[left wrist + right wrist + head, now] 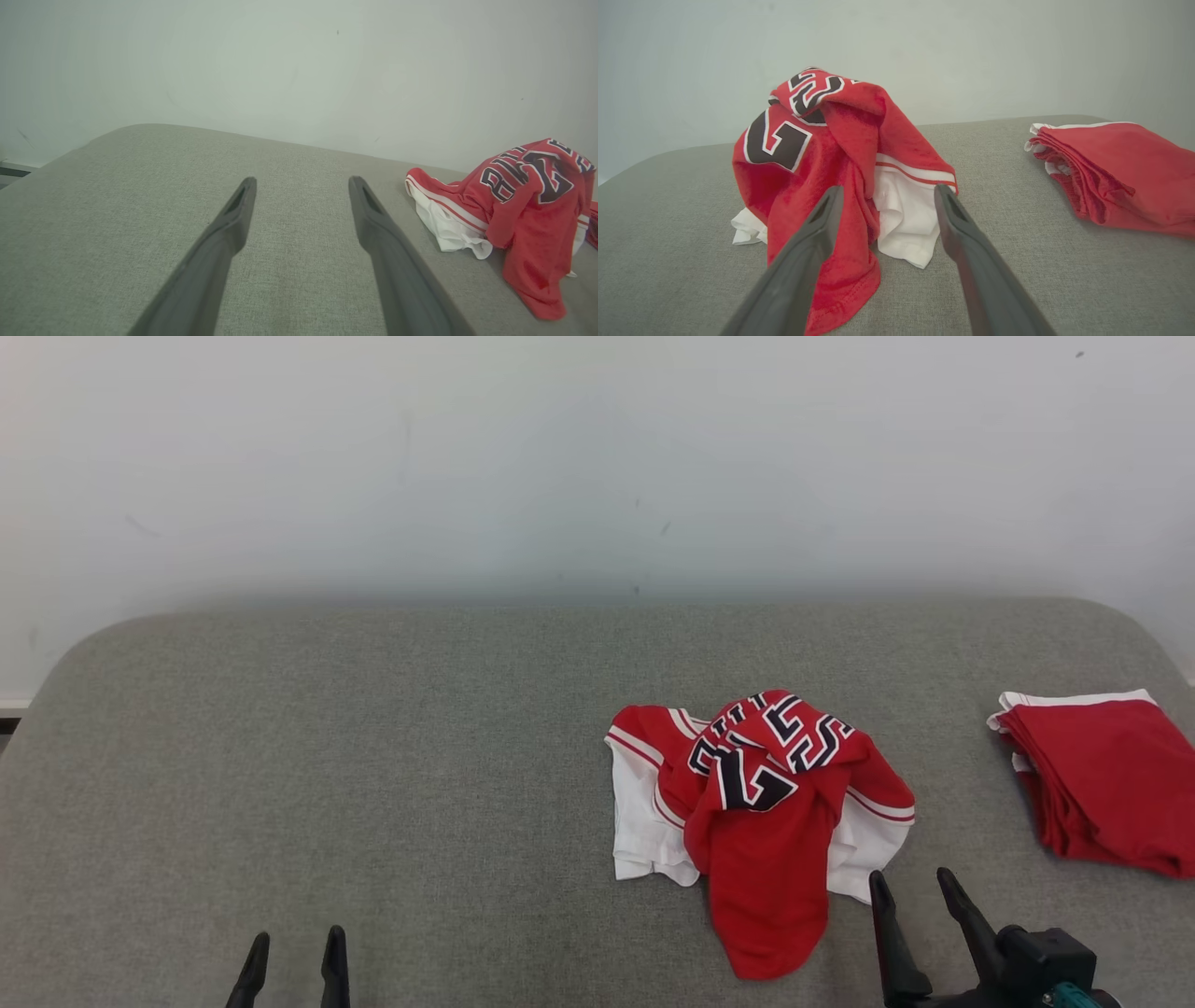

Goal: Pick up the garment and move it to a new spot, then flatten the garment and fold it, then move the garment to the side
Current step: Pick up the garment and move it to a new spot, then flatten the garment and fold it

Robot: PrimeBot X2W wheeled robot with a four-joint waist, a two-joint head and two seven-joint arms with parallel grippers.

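Note:
The garment (761, 821) is a red jersey with white trim and black lettering, lying crumpled in a heap right of centre on the grey padded surface (373, 756). The left wrist view has the garment (518, 205) at its right edge; the right wrist view has the garment (831, 158) straight ahead. My right gripper (913, 885) is open just off the heap's near right corner, and in its own view the right gripper (887, 193) frames the white hem without touching it. My left gripper (297, 943) is open far to the left, and the left gripper (301, 184) holds nothing.
A folded stack of red cloth with white edging (1102, 779) lies at the surface's right edge, also in the right wrist view as the folded stack (1120, 172). A pale wall (597, 457) rises behind the surface. Bare grey padding spreads across the left half.

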